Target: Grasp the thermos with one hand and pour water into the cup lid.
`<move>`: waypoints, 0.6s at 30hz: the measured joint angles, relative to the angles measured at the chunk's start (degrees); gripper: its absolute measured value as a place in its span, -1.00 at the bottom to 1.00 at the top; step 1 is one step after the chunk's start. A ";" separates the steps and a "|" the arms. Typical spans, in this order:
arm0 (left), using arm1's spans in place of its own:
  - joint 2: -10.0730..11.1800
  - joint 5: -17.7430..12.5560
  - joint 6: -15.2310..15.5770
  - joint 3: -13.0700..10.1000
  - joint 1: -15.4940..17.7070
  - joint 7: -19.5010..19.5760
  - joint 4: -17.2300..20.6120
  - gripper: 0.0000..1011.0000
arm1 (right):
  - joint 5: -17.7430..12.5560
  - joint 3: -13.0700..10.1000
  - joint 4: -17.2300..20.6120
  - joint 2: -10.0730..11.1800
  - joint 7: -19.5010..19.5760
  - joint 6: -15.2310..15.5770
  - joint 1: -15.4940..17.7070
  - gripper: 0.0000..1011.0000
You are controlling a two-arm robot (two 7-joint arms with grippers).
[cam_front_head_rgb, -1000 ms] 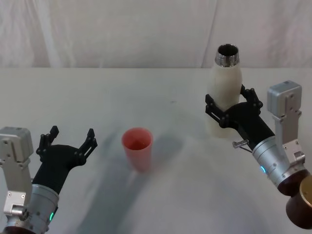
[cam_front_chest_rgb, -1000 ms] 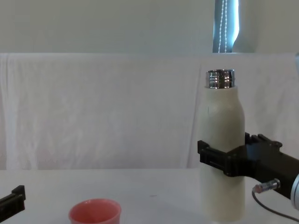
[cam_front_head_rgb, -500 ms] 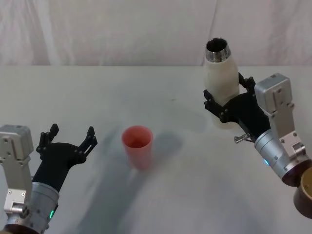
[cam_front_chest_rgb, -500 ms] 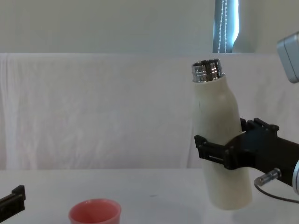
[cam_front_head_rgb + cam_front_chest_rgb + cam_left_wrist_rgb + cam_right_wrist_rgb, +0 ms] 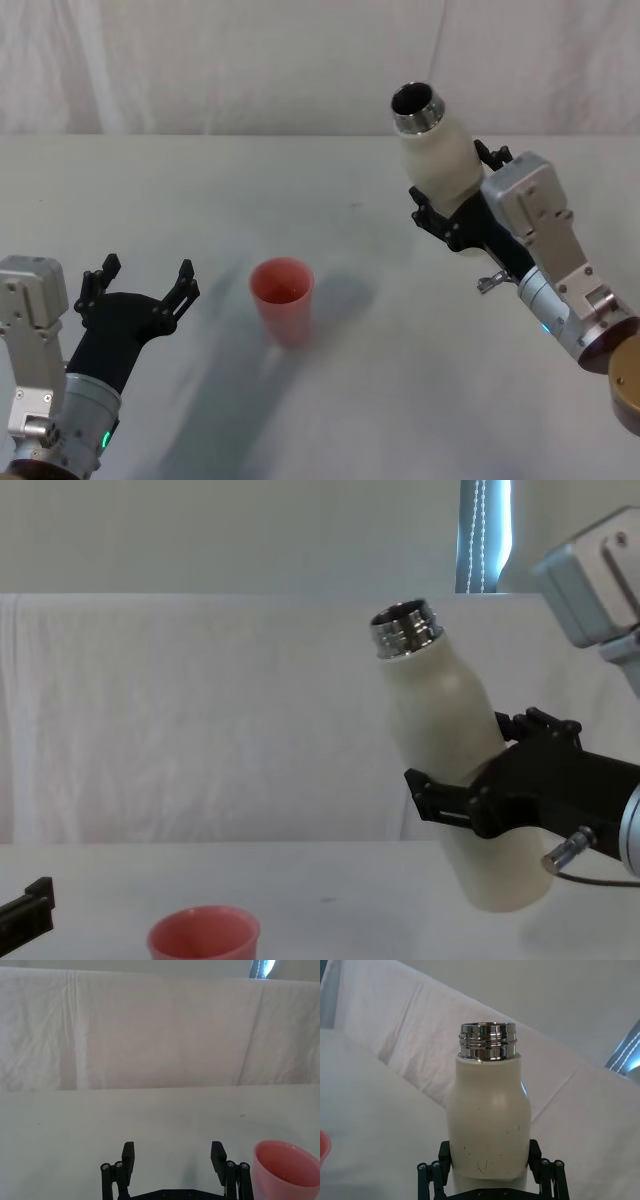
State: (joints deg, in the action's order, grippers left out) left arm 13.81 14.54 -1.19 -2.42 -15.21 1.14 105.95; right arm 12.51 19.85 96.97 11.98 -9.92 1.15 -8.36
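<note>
The cream-white thermos (image 5: 437,160) hangs clear of the table with my right gripper (image 5: 452,190) shut on its lower body. Its open chrome neck leans left, toward the cup lid. In the chest view the thermos (image 5: 440,720) tilts well off upright inside the right gripper (image 5: 480,768). The right wrist view shows the thermos (image 5: 488,1120) seated between the right gripper's (image 5: 490,1170) fingers. The pink cup lid (image 5: 282,298) stands upright on the table at centre left, apart from the thermos, and is also seen low in the chest view (image 5: 204,935). My left gripper (image 5: 143,282) rests open beside the cup lid (image 5: 282,1170), holding nothing.
The table has a smooth white top and a white drape hangs behind it. A brown and gold round part (image 5: 625,395) sits at the lower right edge of the head view. Bare table lies between the cup lid and the thermos.
My right gripper has raised the thermos off the table and tipped its neck leftward toward the cup lid. The left gripper and the cup lid have stayed put.
</note>
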 joint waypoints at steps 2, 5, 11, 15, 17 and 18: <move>0.00 0.00 0.00 0.00 0.00 0.00 0.00 0.98 | 0.93 0.27 0.30 0.15 0.05 0.30 -0.04 0.88; 0.00 0.00 0.00 0.00 0.00 0.00 0.00 0.98 | 3.59 0.97 1.08 0.46 0.32 1.13 -0.10 0.88; 0.00 0.00 0.00 0.00 0.00 0.00 0.00 0.98 | 7.33 1.87 1.91 0.92 0.87 1.76 -0.17 0.88; 0.00 0.00 0.00 0.00 0.00 0.00 0.00 0.98 | 9.39 2.40 2.24 1.34 0.78 1.90 -0.36 0.88; 0.00 0.00 0.00 0.00 0.00 0.00 0.00 0.98 | 10.21 2.71 2.28 1.64 0.21 1.90 -0.61 0.88; 0.00 0.00 0.00 0.00 0.00 0.00 0.00 0.98 | 10.67 2.93 2.28 1.83 -0.16 1.88 -0.78 0.88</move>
State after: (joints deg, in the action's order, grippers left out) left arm 13.81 14.54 -1.19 -2.42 -15.21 1.14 105.95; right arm 23.18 22.79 99.25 13.82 -10.07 3.02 -9.14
